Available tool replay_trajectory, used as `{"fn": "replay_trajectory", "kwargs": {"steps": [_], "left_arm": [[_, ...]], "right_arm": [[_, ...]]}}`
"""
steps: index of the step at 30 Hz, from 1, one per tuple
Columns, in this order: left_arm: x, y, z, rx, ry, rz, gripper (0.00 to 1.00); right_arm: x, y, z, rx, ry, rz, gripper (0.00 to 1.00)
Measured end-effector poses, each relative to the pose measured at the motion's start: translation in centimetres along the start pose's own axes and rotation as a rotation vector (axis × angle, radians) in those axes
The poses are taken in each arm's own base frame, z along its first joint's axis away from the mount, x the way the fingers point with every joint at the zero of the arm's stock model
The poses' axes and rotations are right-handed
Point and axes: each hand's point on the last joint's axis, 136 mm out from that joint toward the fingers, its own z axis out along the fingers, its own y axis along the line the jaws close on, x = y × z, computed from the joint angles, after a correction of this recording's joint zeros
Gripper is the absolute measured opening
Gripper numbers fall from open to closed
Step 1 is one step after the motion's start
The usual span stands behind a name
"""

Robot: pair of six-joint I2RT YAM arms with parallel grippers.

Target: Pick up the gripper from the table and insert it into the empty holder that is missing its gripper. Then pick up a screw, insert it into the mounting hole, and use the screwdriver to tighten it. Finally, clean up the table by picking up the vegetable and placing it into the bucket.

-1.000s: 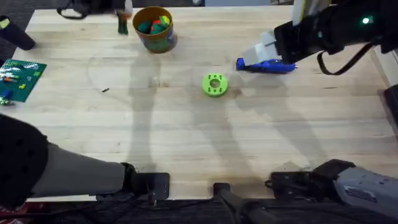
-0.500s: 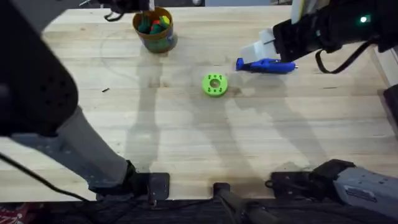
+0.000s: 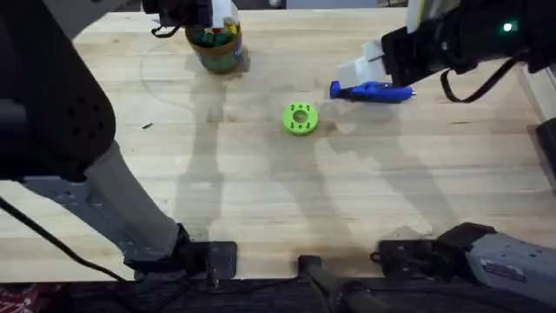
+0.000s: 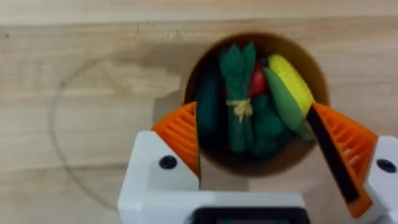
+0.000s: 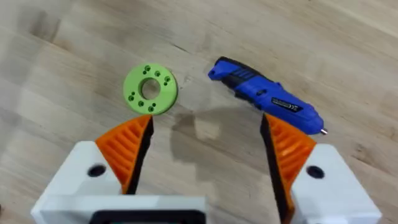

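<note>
overhead view first: since a second ago your left arm has swung up across the near left of the table and its gripper (image 3: 201, 12) now hangs over the small round yellow-orange bucket with the green band (image 3: 217, 54) at the far edge, where before it was off to the bucket's left. the green brick plate that lay at the left edge a second ago is now covered by the arm. the tiny dark screw (image 3: 147, 125), the flat lime-green ring with holes (image 3: 300, 118) and the bright blue screwdriver with the thick plastic handle (image 3: 372, 91) lie as they did, and your right gripper (image 3: 369, 69) stays over the screwdriver.

in your left wrist view the orange ribbed fingers (image 4: 180, 130) stand wide apart and empty above the bucket's rim (image 4: 314, 65). the dark green toy vegetable with the lighter leafy top (image 4: 237, 93) lies inside the bucket, beside a yellow corn piece (image 4: 291, 84) and a red piece (image 4: 258, 79).

your right wrist view shows its fingers (image 5: 130, 146) spread wide, holding nothing.
</note>
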Motion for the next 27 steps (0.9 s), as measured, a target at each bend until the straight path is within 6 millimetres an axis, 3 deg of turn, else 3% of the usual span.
{"fn": "replay_trajectory", "kwargs": {"steps": [7,14,20,23,27], "left_arm": [[1.5,-0.3,-3.3,-0.003,0.124,-0.001,0.986],[1.3,-1.1,-10.6,-0.005,0.113,0.023,0.986],[3.8,-1.1,-16.1,-0.036,0.163,0.029,0.986],[4.9,-1.1,-17.4,-0.042,0.155,0.029,0.986],[8.5,-1.1,-18.0,-0.046,0.184,0.025,0.986]], "right_arm": [[0.0,0.0,0.0,0.0,0.0,0.0,0.99],[-0.1,0.0,0.0,0.0,-0.002,-0.016,0.99],[-0.1,0.0,0.0,0.0,-0.004,-0.023,0.99],[-0.1,0.0,0.0,0.0,-0.004,-0.023,0.99],[-0.1,0.0,0.0,0.0,-0.005,-0.023,0.99]]}}
